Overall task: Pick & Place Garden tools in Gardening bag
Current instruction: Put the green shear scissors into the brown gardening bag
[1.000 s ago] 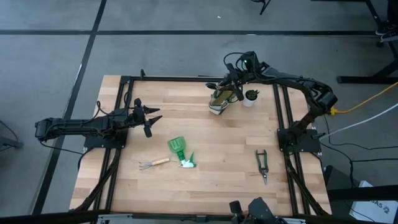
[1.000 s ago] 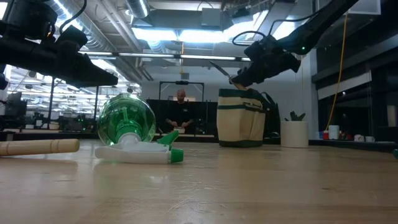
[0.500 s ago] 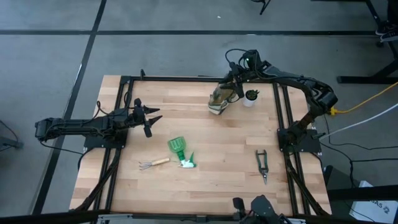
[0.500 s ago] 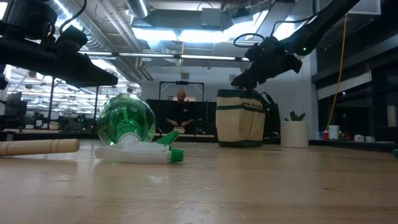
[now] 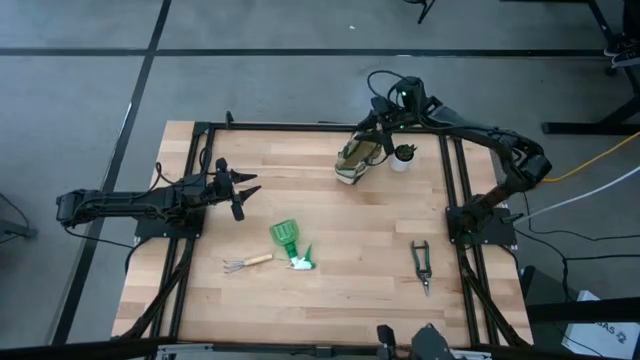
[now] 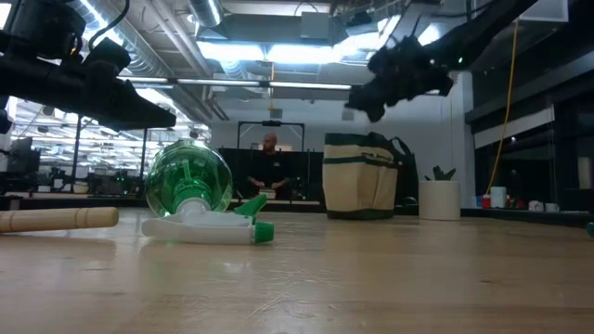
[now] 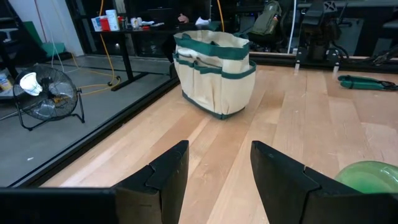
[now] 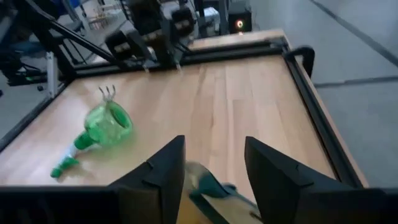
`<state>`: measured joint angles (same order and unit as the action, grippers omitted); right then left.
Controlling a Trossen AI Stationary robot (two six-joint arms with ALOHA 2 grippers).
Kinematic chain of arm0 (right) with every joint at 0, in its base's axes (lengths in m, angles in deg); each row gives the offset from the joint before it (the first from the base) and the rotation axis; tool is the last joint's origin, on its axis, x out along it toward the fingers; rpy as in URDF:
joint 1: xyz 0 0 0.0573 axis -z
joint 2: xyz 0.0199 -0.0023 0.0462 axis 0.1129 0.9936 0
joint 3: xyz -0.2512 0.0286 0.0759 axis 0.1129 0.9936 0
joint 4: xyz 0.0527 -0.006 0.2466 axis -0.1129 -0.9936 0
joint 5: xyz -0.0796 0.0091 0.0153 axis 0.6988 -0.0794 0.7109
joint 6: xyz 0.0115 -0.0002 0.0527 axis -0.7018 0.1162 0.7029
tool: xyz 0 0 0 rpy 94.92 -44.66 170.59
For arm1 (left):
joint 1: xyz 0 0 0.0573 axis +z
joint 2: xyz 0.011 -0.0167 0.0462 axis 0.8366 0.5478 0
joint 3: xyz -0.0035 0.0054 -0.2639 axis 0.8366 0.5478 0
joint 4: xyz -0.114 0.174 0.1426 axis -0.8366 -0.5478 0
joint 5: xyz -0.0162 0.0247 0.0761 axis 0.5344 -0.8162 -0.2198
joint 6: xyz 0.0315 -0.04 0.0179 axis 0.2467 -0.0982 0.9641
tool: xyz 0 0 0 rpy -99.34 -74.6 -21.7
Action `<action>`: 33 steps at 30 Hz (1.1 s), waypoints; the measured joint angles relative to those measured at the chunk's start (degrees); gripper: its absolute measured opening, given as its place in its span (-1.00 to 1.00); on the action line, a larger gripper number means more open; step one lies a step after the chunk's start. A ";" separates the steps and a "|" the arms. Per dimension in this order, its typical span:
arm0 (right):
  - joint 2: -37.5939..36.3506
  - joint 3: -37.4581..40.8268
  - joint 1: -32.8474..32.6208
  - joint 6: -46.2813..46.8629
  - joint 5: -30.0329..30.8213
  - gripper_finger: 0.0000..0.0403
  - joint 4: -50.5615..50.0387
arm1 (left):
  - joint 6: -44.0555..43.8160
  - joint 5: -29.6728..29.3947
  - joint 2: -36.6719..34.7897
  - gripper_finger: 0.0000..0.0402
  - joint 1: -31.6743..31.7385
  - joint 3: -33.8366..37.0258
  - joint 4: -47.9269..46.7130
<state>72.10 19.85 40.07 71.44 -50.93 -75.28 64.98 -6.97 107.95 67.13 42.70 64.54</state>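
Note:
The olive-and-beige gardening bag [image 5: 353,160] stands upright on its pale base near the middle of the table's far edge; it also shows in the low view [image 6: 360,176] and the left wrist view [image 7: 214,78]. My right gripper [image 5: 373,128] hovers open and empty above the bag's mouth [image 8: 211,186]. My left gripper [image 5: 250,184] is open and empty at the table's left, clear of everything. The green spray bottle and the wooden-handled rake [image 5: 245,263] lie together near the front middle. The dark pruning shears [image 5: 421,262] lie at the front right. No trowel lies on the table.
A small white pot with a green plant [image 5: 402,156] stands right beside the bag, on its right. Dark frame rails run along the table's left, right and far edges. A person [image 6: 269,167] sits in the room beyond the table.
My right gripper has risen from the bag's mouth and gone a little toward the far edge. The wood-and-silver tool that showed at its fingertips above the bag one second ago no longer shows there. The bag has stayed in place.

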 joint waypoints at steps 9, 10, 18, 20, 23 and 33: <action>-9.37 -0.02 -4.02 7.67 -0.18 -0.17 -3.73 | 0.00 0.00 0.01 -0.16 -0.01 0.00 0.00; -10.19 -0.02 -4.72 7.82 -0.18 -0.17 -5.05 | 0.00 -0.01 0.00 -0.16 -0.01 0.00 0.00; -13.72 -0.02 -11.52 8.71 -0.14 -0.17 -19.48 | 0.00 0.00 0.02 -0.16 0.00 -0.01 0.00; -13.86 -0.02 -13.46 9.65 -0.16 -0.17 -22.56 | 0.00 0.00 0.02 -0.16 0.00 -0.01 0.00; -13.86 -0.02 -16.44 10.87 -0.12 -0.17 -27.39 | 0.00 0.00 0.01 -0.16 0.00 0.00 0.00; -13.86 -0.02 -26.23 16.44 0.02 -0.17 -36.72 | 0.00 -0.01 0.01 -0.16 -0.01 0.00 0.00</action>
<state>58.23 19.83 13.84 87.87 -50.92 -112.01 64.98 -6.98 107.96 67.12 42.70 64.54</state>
